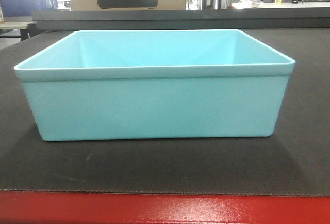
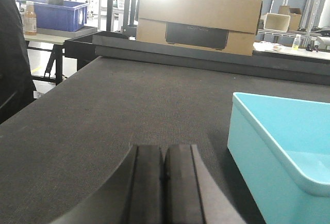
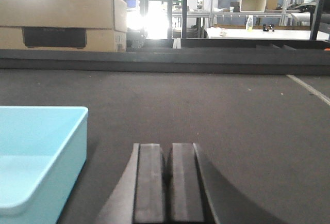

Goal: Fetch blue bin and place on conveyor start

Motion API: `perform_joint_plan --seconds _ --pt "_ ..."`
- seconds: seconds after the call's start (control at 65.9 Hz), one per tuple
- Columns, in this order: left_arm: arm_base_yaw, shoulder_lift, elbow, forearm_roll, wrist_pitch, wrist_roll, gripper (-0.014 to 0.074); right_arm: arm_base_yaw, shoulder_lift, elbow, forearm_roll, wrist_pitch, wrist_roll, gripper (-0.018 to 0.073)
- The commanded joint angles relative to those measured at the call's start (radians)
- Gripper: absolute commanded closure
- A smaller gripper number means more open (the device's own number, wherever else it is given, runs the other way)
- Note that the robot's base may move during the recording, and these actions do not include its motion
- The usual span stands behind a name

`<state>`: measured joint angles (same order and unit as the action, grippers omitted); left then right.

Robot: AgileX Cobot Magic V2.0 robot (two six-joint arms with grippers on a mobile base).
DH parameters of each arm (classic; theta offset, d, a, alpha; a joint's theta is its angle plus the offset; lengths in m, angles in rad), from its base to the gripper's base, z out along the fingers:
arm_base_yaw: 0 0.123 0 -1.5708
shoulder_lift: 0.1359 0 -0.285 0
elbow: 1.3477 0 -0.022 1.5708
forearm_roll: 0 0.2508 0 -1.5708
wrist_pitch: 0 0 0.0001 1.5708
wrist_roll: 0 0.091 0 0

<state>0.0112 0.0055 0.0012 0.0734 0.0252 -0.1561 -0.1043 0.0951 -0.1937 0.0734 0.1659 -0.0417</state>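
Observation:
The blue bin (image 1: 154, 102), a light turquoise tub, stands upright and empty on the charcoal belt of the conveyor start (image 1: 165, 167), just behind its red front strip (image 1: 165, 209). My left gripper (image 2: 165, 152) is shut with nothing in it, low over the belt to the left of the bin (image 2: 281, 152), a gap apart. My right gripper (image 3: 168, 149) is also shut and empty, on the other side of the bin (image 3: 41, 157) and clear of its wall. Neither gripper shows in the front view.
A cardboard box (image 2: 198, 20) sits beyond the belt's far rail (image 3: 165, 59). A dark royal-blue crate (image 2: 54, 15) rests on a table at the far left. Shelving and tables (image 3: 258, 28) stand in the background. A white line (image 3: 309, 87) marks the belt at right.

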Motion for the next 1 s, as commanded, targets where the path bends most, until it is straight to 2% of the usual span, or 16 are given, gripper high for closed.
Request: perform_joint_plan --seconds 0.0,0.167,0.213,0.258,0.987 --pt "0.006 -0.006 -0.001 -0.005 -0.019 -0.001 0.0707 -0.007 -0.038 0.066 0.010 -0.073 -0.015 0.0721" --pt "0.006 -0.006 -0.001 -0.005 -0.019 -0.001 0.0707 -0.007 -0.095 0.194 0.011 -0.125 -0.015 0.0721" --pt "0.006 -0.006 -0.001 -0.005 -0.019 -0.001 0.0707 -0.007 -0.095 0.194 0.013 -0.157 -0.013 0.0721" --pt "0.006 -0.006 -0.001 -0.005 -0.019 -0.001 0.0707 -0.007 -0.095 0.194 0.013 -0.122 -0.013 0.0721" --pt "0.006 -0.006 -0.001 -0.005 -0.019 -0.001 0.0707 -0.007 -0.095 0.194 0.013 -0.126 -0.013 0.0721"
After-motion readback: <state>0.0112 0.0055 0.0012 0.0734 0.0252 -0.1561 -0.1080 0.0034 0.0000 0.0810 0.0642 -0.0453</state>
